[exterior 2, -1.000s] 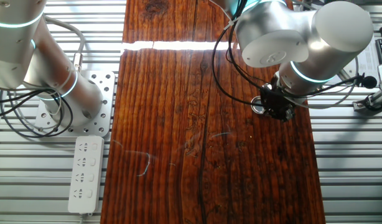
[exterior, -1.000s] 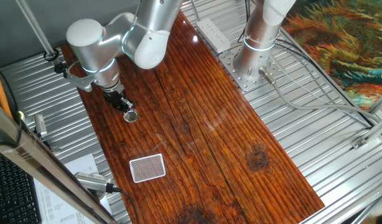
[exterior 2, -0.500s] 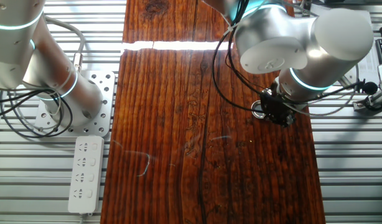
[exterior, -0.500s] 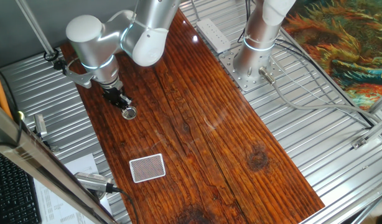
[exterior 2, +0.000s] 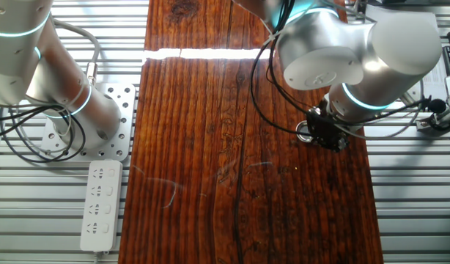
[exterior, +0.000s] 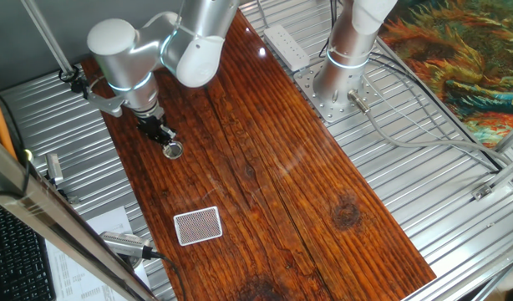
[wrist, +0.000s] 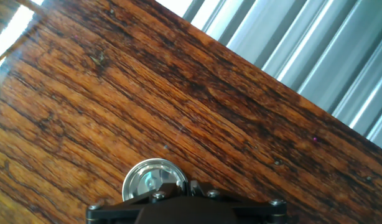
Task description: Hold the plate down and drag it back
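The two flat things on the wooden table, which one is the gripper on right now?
The plate, the small round silver disc under the gripper. The card, rectangular and red-patterned, lies apart, nearer the table's front edge.

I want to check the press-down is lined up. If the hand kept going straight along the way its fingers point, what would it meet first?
The plate. The hand points down at the table, with the plate right at its tip; contact seems likely, though no view shows it for certain.

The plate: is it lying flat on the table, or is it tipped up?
Flat. In the hand view the plate lies rim-up on the wooden table, the gripper overlapping its edge; no side looks lifted.
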Controlling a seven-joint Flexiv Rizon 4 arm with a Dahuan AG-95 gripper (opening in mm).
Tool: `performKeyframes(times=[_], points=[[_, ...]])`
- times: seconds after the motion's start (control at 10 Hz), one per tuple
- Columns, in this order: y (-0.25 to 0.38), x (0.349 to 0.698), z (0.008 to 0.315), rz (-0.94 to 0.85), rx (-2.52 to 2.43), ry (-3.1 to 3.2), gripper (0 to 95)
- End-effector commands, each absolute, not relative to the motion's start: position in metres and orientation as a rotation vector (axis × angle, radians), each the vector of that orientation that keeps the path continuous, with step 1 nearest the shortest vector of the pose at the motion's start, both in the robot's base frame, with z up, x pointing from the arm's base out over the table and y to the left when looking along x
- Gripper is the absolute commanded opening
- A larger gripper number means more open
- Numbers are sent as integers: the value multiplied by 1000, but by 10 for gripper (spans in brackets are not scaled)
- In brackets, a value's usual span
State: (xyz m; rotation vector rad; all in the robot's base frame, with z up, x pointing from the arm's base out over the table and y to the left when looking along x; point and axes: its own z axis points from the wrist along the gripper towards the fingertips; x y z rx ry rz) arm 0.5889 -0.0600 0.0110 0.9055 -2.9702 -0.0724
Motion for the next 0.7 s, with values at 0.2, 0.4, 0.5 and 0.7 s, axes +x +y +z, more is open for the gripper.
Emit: performKeyframes(times=[0.2,0.4,0.5,0.7], points=[[-64,589,11,-63,921,-2964,0],[-68,588,10,-69,930,-2963,0],[-70,588,10,-72,929,-2964,0],[-72,587,10,-60,934,-2960,0]])
